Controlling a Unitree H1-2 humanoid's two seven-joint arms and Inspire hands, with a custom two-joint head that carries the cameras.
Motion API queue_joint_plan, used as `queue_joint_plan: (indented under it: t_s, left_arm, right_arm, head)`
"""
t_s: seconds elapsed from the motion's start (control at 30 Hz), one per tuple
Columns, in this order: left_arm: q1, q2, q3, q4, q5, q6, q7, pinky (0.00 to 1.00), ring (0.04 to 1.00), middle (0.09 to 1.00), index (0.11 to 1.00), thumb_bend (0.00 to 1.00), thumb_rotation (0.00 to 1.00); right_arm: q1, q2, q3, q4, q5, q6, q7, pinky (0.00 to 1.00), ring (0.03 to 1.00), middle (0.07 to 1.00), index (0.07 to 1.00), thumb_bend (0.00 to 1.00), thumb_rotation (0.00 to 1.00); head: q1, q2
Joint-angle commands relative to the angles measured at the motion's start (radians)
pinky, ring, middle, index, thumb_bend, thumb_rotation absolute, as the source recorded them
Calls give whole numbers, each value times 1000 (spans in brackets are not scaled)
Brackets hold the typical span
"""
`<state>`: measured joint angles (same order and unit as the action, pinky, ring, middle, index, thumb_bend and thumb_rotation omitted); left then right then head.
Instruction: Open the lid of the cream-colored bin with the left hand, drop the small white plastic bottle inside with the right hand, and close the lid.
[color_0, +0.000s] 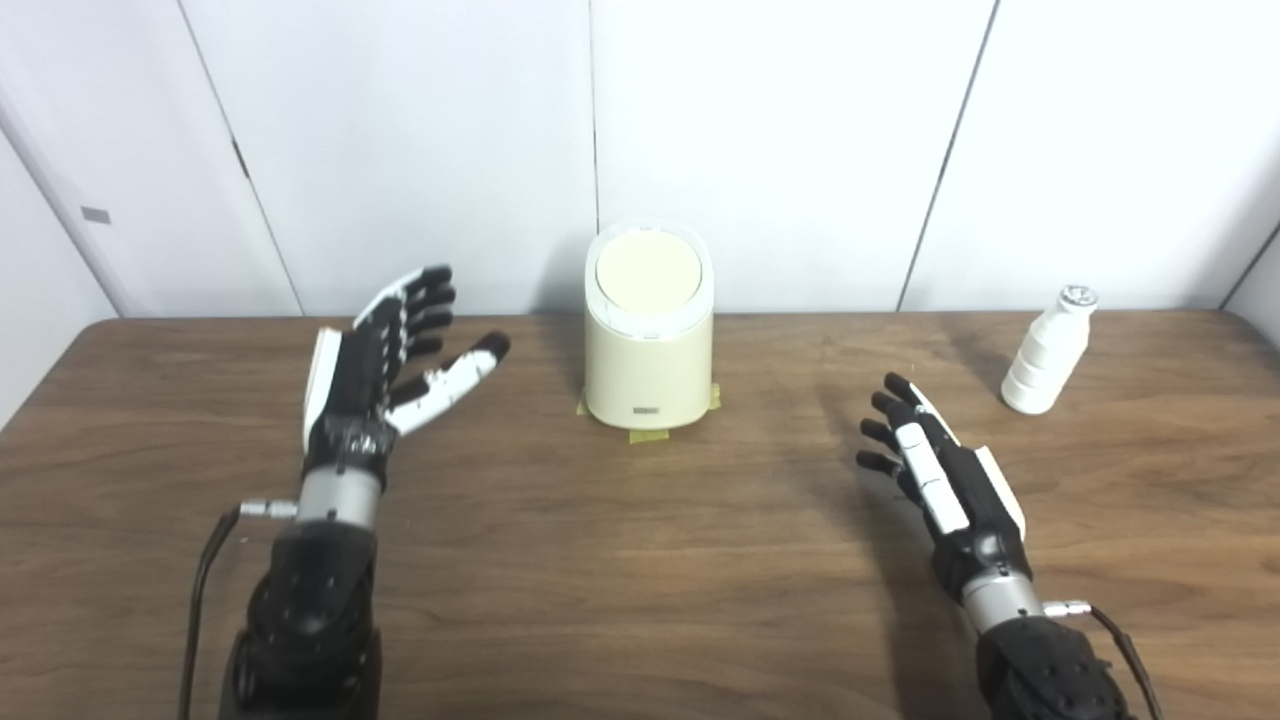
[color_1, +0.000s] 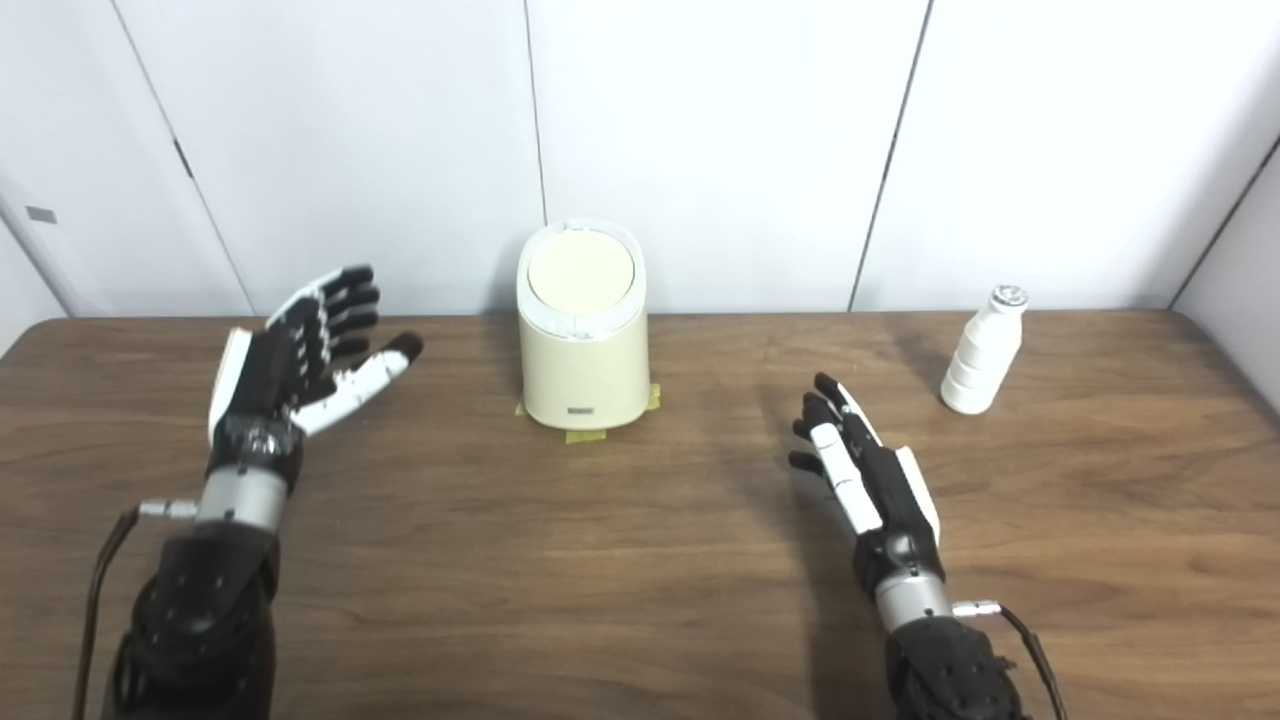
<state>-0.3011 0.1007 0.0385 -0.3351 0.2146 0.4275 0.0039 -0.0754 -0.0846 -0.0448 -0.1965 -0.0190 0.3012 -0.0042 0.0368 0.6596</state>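
Wood-grain bench (color_0: 640, 560) carries both hands, spread and empty. Beyond and right of the right hand (color_0: 935, 470) stands the bottle (color_0: 1048, 352); right of the left hand (color_0: 385, 360) sits the bin (color_0: 648, 370), lid (color_0: 648, 268) closed. Nothing begun: left must reach the lid first.
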Motion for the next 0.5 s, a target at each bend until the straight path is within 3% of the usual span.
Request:
queue_joint_plan:
  t_s: [0.0,0.17,0.47]
  left_arm:
    - [-75,12,-4,0,17,5,5,749,820,841,866,830,217]
    - [-169,21,-14,55,22,26,4,765,844,851,874,856,146]
    - [-333,48,-72,260,90,-47,26,736,805,815,841,892,116]
  right_arm:
    - [-38,4,-1,-19,-2,-42,-4,767,858,908,924,531,835]
    - [-39,12,1,-23,-1,-40,-7,776,861,909,925,513,836]
    - [-44,22,1,-18,-8,-44,-13,780,860,908,923,510,839]
  head:
    - [0,1]
    - [0,-1]
    - [-6,-3]
